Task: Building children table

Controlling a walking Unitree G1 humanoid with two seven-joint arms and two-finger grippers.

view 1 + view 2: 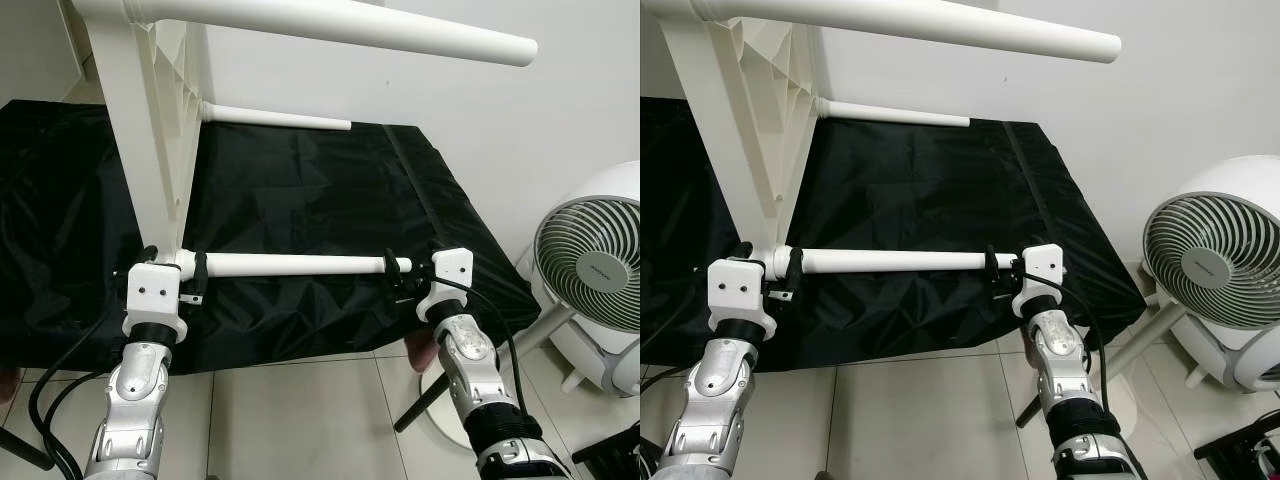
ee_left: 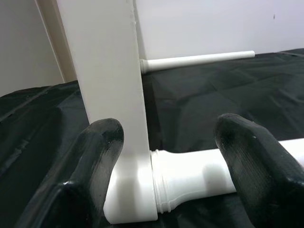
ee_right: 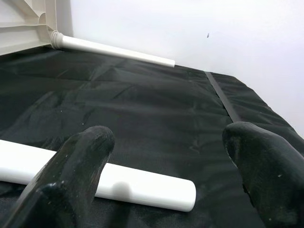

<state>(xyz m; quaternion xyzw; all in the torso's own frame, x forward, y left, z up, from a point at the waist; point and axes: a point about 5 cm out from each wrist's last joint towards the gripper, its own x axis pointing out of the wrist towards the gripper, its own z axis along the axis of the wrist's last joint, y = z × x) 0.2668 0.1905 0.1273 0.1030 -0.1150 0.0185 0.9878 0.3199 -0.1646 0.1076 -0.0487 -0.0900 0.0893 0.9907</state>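
Table top (image 1: 140, 150) stood on edge on a black cloth (image 1: 300, 200), w/ white legs screwed into it and sticking out sideways toward the robot's right.

Left end effector (image 1: 192, 272) sat at the near leg (image 1: 300, 265), right by the joint where that leg met the table top. Its two black fingers (image 2: 97, 156) were spread apart, one on each side of the leg's threaded collar; wrist view showed gaps between pads and plastic, so it was open, not gripping.

Right end effector (image 1: 395, 270) was at the free tip of the same leg. Its fingers (image 3: 76, 175) were also spread wide, straddling the rounded leg end w/ clear space on both sides — open, nothing held. The leg lay low, just above or on the cloth; couldn't tell if it touched.

Both silver arms came up from the lower edge of the head view, left arm under the joint, right arm under the leg tip, black cables trailing along each.

Farther out, a second leg (image 1: 275, 118) stuck out from the far low corner of the table top, close over the cloth near the wall. A third leg (image 1: 340, 25) ran across high up from the top corner.

Cloth covered a low surface by a white wall. Tiled floor (image 1: 300, 420) lay in front of it. A white fan (image 1: 590, 270) stood on the floor off to the robot's right, well apart from the legs.
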